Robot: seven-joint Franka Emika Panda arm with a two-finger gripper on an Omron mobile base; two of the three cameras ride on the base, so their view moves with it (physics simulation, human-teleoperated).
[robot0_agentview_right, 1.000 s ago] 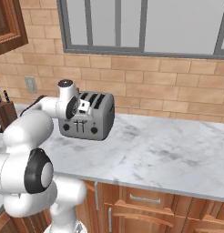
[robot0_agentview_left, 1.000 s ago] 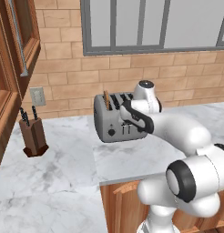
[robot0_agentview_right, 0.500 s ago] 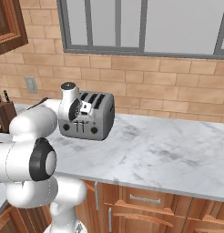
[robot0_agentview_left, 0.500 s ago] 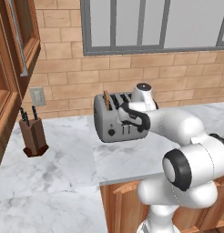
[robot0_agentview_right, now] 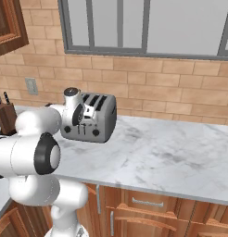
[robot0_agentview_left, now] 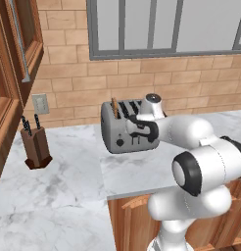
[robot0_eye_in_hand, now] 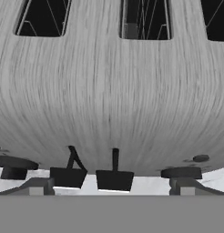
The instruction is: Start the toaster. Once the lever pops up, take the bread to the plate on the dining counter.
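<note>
The grey four-slot toaster (robot0_agentview_left: 112, 133) (robot0_agentview_right: 101, 124) stands on the marble counter by the brick wall. A thin tan bread slice (robot0_agentview_left: 114, 108) sticks up from its left-most slot. My gripper (robot0_agentview_left: 134, 130) (robot0_agentview_right: 86, 114) hovers close against the toaster's front face, just over its top edge. In the hand view the toaster (robot0_eye_in_hand: 112, 91) fills the frame, with two black sliders (robot0_eye_in_hand: 114, 179) and a black knob (robot0_eye_in_hand: 180, 173) low on its front. My gripper (robot0_eye_in_hand: 108, 189) is open, its grey fingertips (robot0_eye_in_hand: 36, 187) wide apart either side of the sliders. The plate and the dining counter are out of view.
A wooden knife block (robot0_agentview_left: 36, 147) (robot0_agentview_right: 5, 118) stands to the left on the marble counter (robot0_agentview_left: 68, 171), below a wall outlet (robot0_agentview_left: 40, 103). Brown wood cabinets (robot0_agentview_left: 14, 59) rise at the far left. The counter runs on to the right (robot0_agentview_right: 180, 157) under the window.
My hand has stayed at the toaster's front while the elbow rose a little higher. Toaster and bread have not moved.
</note>
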